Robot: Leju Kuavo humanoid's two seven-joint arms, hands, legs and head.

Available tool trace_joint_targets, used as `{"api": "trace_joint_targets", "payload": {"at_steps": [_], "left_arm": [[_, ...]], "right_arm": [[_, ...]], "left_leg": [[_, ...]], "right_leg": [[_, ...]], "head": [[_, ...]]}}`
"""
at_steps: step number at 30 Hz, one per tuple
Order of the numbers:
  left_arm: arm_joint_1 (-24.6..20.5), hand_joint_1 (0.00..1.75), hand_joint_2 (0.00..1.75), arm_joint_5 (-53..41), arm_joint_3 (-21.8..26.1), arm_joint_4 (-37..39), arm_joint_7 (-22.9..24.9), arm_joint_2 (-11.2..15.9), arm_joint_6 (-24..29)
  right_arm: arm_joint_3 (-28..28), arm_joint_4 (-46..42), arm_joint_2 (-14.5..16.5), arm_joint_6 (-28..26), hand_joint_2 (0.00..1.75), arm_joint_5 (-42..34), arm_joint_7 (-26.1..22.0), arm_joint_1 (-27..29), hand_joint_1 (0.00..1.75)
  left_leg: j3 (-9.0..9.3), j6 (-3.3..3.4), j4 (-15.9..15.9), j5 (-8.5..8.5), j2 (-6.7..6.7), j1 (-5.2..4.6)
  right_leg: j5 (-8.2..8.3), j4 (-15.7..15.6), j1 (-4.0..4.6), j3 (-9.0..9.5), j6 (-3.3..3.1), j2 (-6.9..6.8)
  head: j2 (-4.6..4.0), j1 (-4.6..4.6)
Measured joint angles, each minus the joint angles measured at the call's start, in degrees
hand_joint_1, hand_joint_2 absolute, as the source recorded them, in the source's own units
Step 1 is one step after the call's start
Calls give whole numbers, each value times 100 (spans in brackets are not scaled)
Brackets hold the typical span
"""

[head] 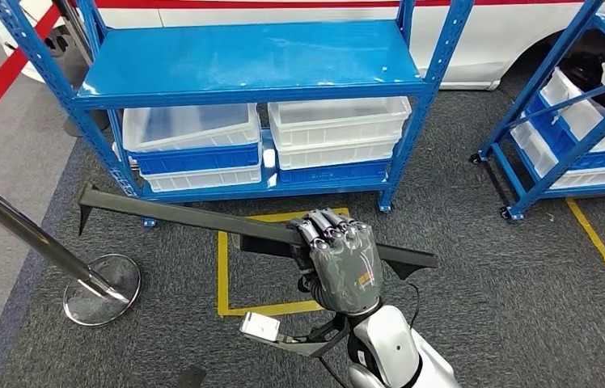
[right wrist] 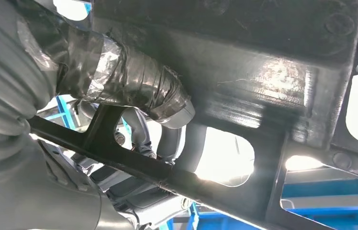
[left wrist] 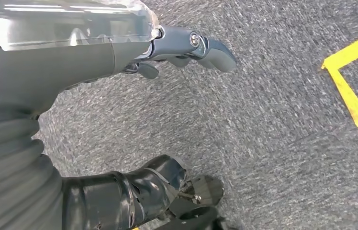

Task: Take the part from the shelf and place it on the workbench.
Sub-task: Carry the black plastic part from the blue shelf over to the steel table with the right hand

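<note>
The right hand (head: 343, 263) grasps the part (head: 202, 217), a long, dark, flat bar, with its fingers (head: 325, 226) curled over the bar's far edge. The part is held level above the grey carpet (head: 485, 291), off the shelf (head: 251, 61), and stretches from the hand out toward the robot's left, with a shorter end past the hand on the right. Part of it passes over the yellow floor marking (head: 222, 275). In the right wrist view the thumb (right wrist: 134, 86), wrapped in shiny tape, presses against the underside of the part (right wrist: 244, 76), which has cut-out openings with light showing through.

The left hand (left wrist: 119, 43) hangs over the carpet (left wrist: 263, 134) with its fingers (left wrist: 215, 48) stretched out and its taped thumb (left wrist: 134, 196) apart from them; it seems to hold nothing, though the close view hides much of it.

The blue shelf stands ahead, its top board bare, with white bins (head: 340, 121) and two blue bins (head: 198, 158) stacked on the lower level. A second blue rack (head: 574, 121) with white bins stands to the right. A metal stanchion post (head: 32, 234) on a round base (head: 101, 289) leans in at the left.
</note>
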Motion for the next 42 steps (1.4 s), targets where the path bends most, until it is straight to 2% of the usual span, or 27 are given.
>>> {"api": "trace_joint_targets", "payload": {"at_steps": [1, 3, 4, 5, 6, 7, 9, 11, 13, 15, 17, 19, 20, 21, 22, 24, 26, 27, 29, 31, 34, 35, 36, 37, 38, 40, 42], "left_arm": [[-1, 0, 175, 3, 0, 0, -1, -3, 1], [8, 0, 175, 6, 1, 0, -3, -2, 5], [15, 0, 175, 9, 2, 0, -3, -1, 8], [21, 0, 175, 11, 2, 0, -3, -1, 10], [23, 0, 175, 12, 2, -1, -3, -1, 12], [23, 0, 175, 12, 2, -1, -4, -1, 13], [20, 0, 175, 13, 2, -1, -5, -1, 13], [20, 0, 175, 17, 2, -1, -5, -1, 14], [20, 0, 175, 27, 2, 0, -5, -2, 15], [15, 0, 175, 39, 2, 0, -8, -2, 15], [15, 0, 175, 48, 2, -1, -15, -1, 15], [28, 0, 175, 51, 3, -1, -20, -1, 16], [36, 0, 175, 52, 3, 0, -20, -1, 15], [42, 0, 175, 52, 4, 0, -20, -1, 16], [43, 0, 175, 52, 4, 0, -20, -1, 16], [38, 0, 175, 53, 4, 0, -20, -1, 17], [32, 0, 175, 54, 4, 0, -20, -2, 18], [31, 0, 175, 54, 4, 0, -19, -3, 18], [26, 0, 175, 55, 4, -1, -20, -12, 19], [17, 0, 175, 55, 4, -2, -21, -27, 19], [26, 0, 175, 55, 4, -1, -20, -33, 20], [33, 0, 175, 55, 4, -1, -18, -32, 21], [37, 0, 175, 56, 4, -2, -14, -32, 21], [37, 0, 175, 55, 4, -2, -12, -32, 21], [33, 0, 175, 55, 4, -2, -10, -32, 21], [28, 0, 175, 54, 4, -1, -9, -33, 21], [29, 0, 175, 55, 4, 0, -9, -34, 21]], "right_arm": [[-15, -10, -1, -8, 175, -1, 0, 8, 175], [-41, -25, -1, -36, 175, -9, 0, 36, 175], [-52, -28, -1, -54, 175, -16, 0, 62, 175], [-63, -30, -2, -69, 175, -26, 0, 91, 175], [-76, -30, -2, -81, 175, -34, 0, 114, 175], [-90, -33, -3, -87, 175, -40, 0, 129, 175], [-120, -50, -3, -91, 175, -44, 0, 134, 175], [-139, -77, -3, -99, 175, -44, 0, 134, 175], [-161, -91, -3, -107, 175, -45, 0, 140, 175], [-184, -96, -2, -109, 175, -46, 0, 147, 175], [-194, -105, -1, -112, 175, -49, -1, 152, 175], [-196, -110, -1, -116, 175, -56, -5, 165, 175], [-198, -110, -1, -117, 175, -65, -12, 178, 175], [-201, -110, -1, -118, 175, -75, -24, 191, 175], [-204, -110, -1, -118, 175, -86, -37, 200, 175], [-216, -110, -1, -119, 175, -109, -61, 205, 175], [-230, -112, 0, -121, 175, -126, -68, 204, 175], [-234, -113, 0, -122, 175, -132, -71, 206, 175], [-240, -115, -1, -125, 175, -139, -77, 215, 175], [-257, -121, -2, -126, 175, -142, -81, 220, 175], [-276, -127, -2, -127, 175, -146, -92, 224, 175], [-277, -126, -3, -127, 175, -151, -97, 231, 175], [-280, -126, -3, -127, 175, -156, -102, 238, 175], [-284, -126, -3, -127, 175, -160, -105, 244, 175], [-291, -126, -3, -128, 175, -161, -109, 247, 175], [-304, -126, -3, -130, 175, -163, -117, 245, 175], [-314, -127, -2, -135, 175, -169, -122, 242, 175]], "left_leg": [[3, 31, -29, 24, 25, 16], [-12, 60, -34, 37, 67, 8], [-21, 61, -30, 38, 89, 5], [-27, 60, -23, 37, 113, 2], [-29, 58, -14, 34, 137, 2], [-27, 53, -3, 27, 162, 1], [-25, 24, 25, 4, 211, -12], [-33, -28, 40, -9, 261, -37], [-28, -84, 28, -5, 322, -55], [-39, -141, 75, -69, 305, -47], [-234, -183, 525, -368, 188, -33], [-580, -199, 1299, -728, 109, -31], [-696, -204, 1553, -787, 96, -30], [-719, -205, 1605, -736, 90, -27], [-639, -203, 1439, -587, 83, -22], [-292, -190, 724, -229, -31, -1], [-59, -173, 213, -95, -187, 12], [-34, -157, 147, -115, -229, 8], [-31, -95, 110, -83, -167, 5], [-21, -9, 64, -42, -79, 17], [-29, 48, 44, -28, 66, 6], [-33, 50, 46, -29, 118, -2], [-35, 51, 48, -31, 168, -8], [-32, 49, 49, -34, 215, -14], [-21, 47, 49, -40, 257, -20], [-1, 27, 51, -55, 329, -40], [8, -20, 43, -58, 392, -57]], "right_leg": [[-146, 216, -2, -96, 26, -27], [-514, 905, -19, -405, 73, -75], [-629, 1220, -29, -545, 93, -82], [-646, 1378, -36, -610, 106, -91], [-558, 1326, -42, -572, 111, -104], [-385, 1058, -45, -426, 105, -132], [-72, 283, -25, -30, 66, -255], [14, -123, 18, 151, 2, -329], [20, -156, 33, 138, -60, -275], [54, -196, 1, 152, -124, -216], [85, -226, -21, 163, -189, -166], [96, -220, -16, 145, -218, -100], [97, -214, -13, 139, -220, -61], [97, -203, -13, 135, -220, -17], [95, -189, -15, 133, -217, 29], [82, -146, -18, 122, -192, 124], [75, -94, -8, 76, -136, 208], [85, -86, -7, 50, -100, 244], [108, -95, -19, 21, -25, 288], [-23, 76, -22, -59, 32, 153], [-530, 1012, -31, -484, 85, -80], [-625, 1295, -37, -613, 92, -98], [-623, 1411, -40, -660, 91, -109], [-511, 1297, -40, -589, 80, -123], [-321, 966, -35, -405, 57, -153], [-47, 177, 15, 13, -17, -333], [-4, -154, 81, 166, -81, -448]], "head": [[0, 11], [0, 30], [0, 30], [0, 30], [0, 30], [0, 30], [0, 31], [0, 28], [0, 26], [0, 26], [0, 23], [0, 20], [0, 21], [0, 20], [0, 20], [0, 21], [0, 24], [0, 24], [0, 24], [0, 40], [0, 56], [0, 56], [0, 55], [0, 55], [0, 55], [0, 55], [0, 54]]}}
